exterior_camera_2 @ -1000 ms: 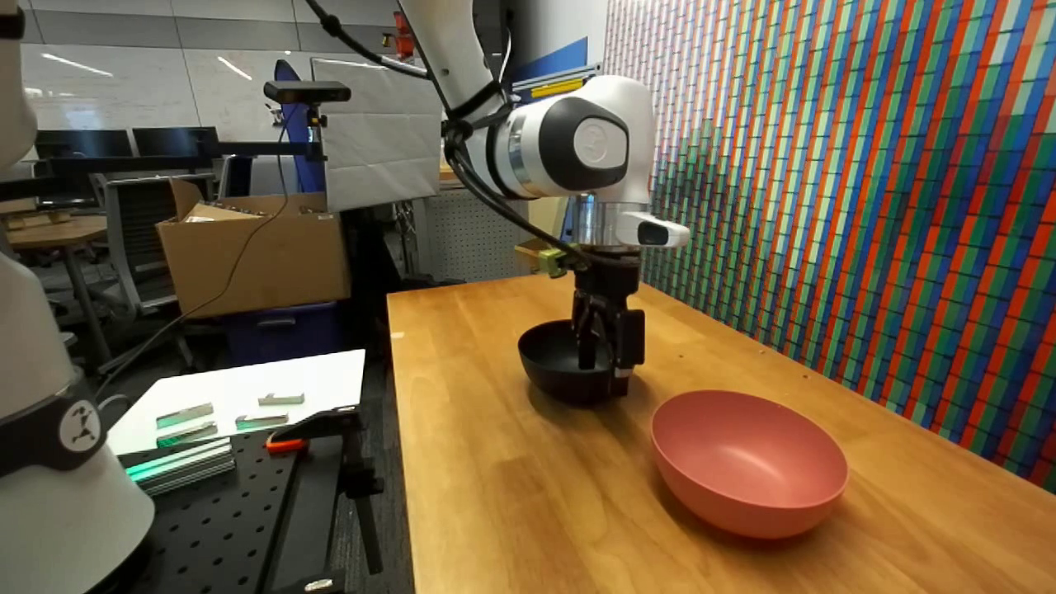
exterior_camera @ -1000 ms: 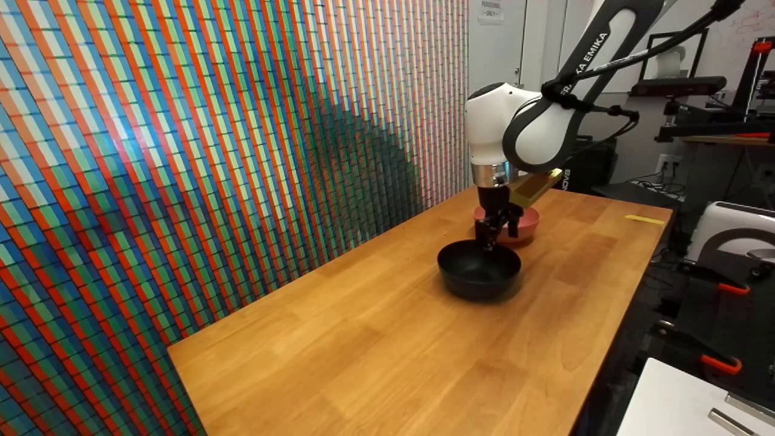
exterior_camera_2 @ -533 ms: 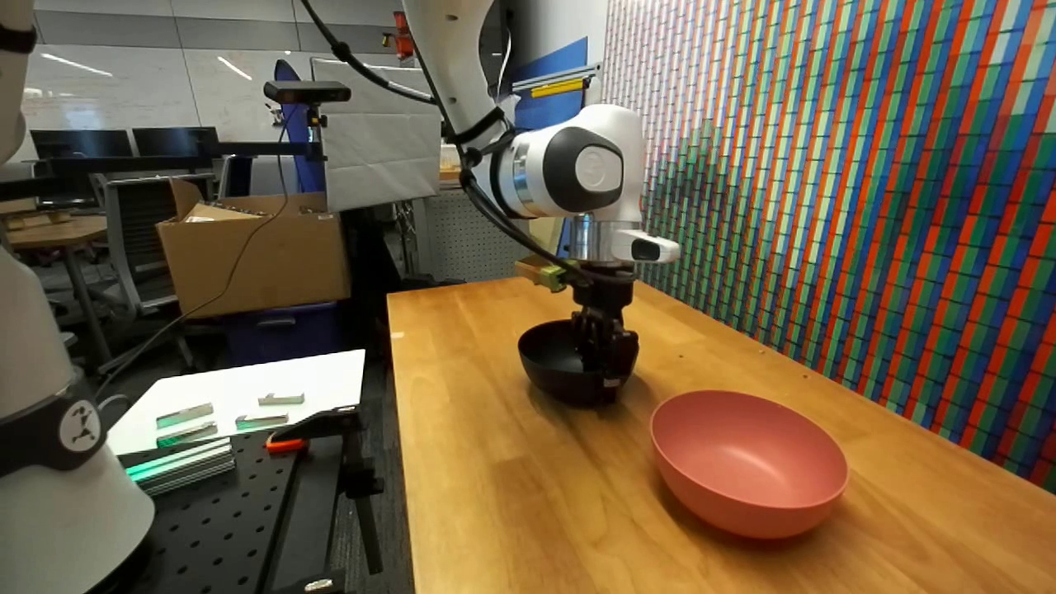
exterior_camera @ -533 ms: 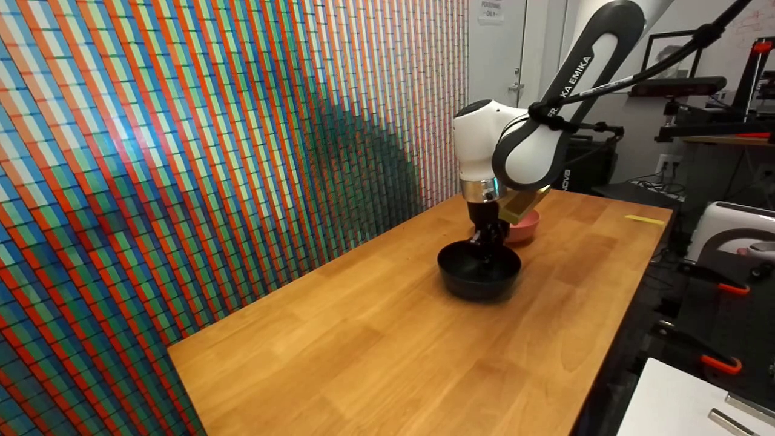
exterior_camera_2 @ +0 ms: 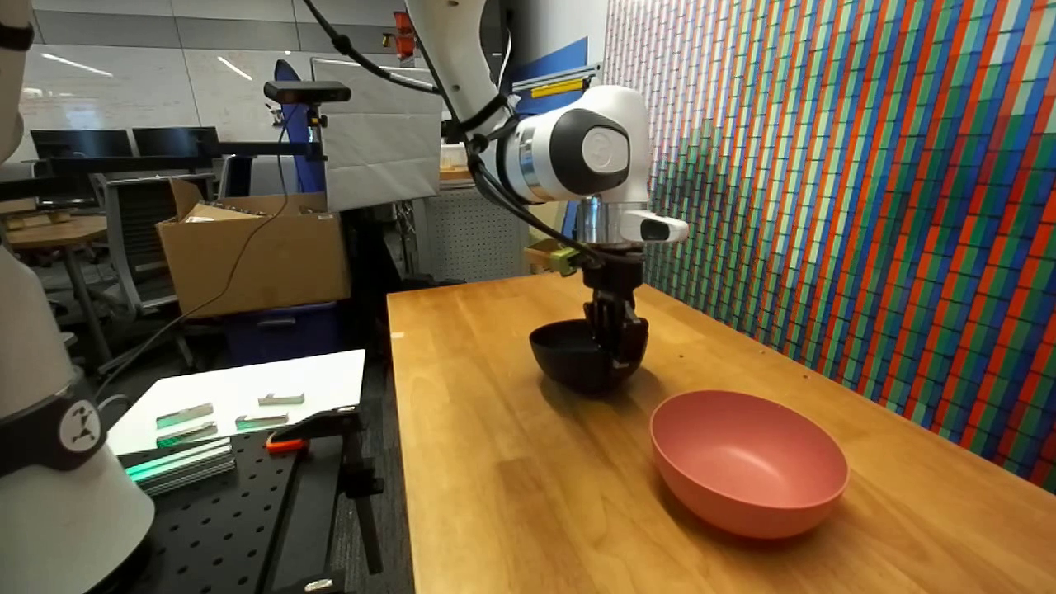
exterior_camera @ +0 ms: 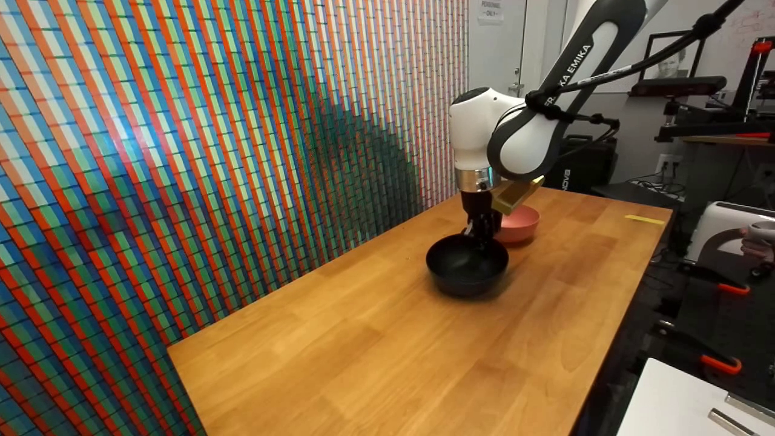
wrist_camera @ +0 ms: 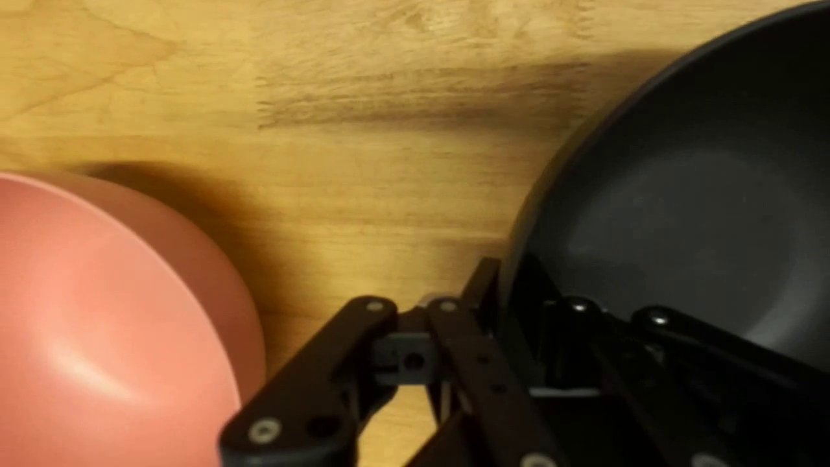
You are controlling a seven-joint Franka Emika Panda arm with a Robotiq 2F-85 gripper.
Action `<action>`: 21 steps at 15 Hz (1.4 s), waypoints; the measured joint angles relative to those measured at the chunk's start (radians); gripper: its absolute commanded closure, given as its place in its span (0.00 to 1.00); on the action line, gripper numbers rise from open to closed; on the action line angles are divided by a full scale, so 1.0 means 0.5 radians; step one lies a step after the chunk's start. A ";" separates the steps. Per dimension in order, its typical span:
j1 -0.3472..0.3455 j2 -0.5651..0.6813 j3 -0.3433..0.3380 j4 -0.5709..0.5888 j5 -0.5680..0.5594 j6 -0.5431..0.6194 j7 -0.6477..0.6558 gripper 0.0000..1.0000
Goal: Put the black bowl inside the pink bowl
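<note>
The black bowl (exterior_camera: 460, 275) is pinched at its rim by my gripper (wrist_camera: 509, 275), which is shut on the wall with one finger outside and the other inside. Upright or nearly so, the bowl seems slightly raised, with a shadow below it in an exterior view (exterior_camera_2: 569, 356). The pink bowl (exterior_camera_2: 747, 470) rests upright on the table with nothing in it. In the wrist view the pink bowl (wrist_camera: 110, 311) lies to the left, apart from the black one, with bare wood between them. My gripper (exterior_camera: 482, 239) partly covers the pink bowl (exterior_camera: 524, 227) in an exterior view.
Both bowls are over a long wooden table (exterior_camera: 339, 339). A patterned wall panel (exterior_camera_2: 866, 206) runs along one long side. Beyond the opposite edge are a white board (exterior_camera_2: 247, 388) with metal pieces and a cardboard box (exterior_camera_2: 256, 256). Yellow tape (exterior_camera: 644, 219) marks the tabletop.
My gripper came down over the black bowl's rim, its jaws closed on the wall, then it rose a little. The black bowl has shifted slightly with it. The pink bowl has stayed put.
</note>
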 measured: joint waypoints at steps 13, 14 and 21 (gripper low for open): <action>-0.133 -0.290 -0.163 0.093 0.000 -0.005 -0.001 0.99; -0.159 -0.318 -0.184 0.091 0.000 -0.009 -0.001 0.99; -0.404 -0.493 -0.303 0.015 -0.002 -0.072 -0.002 0.99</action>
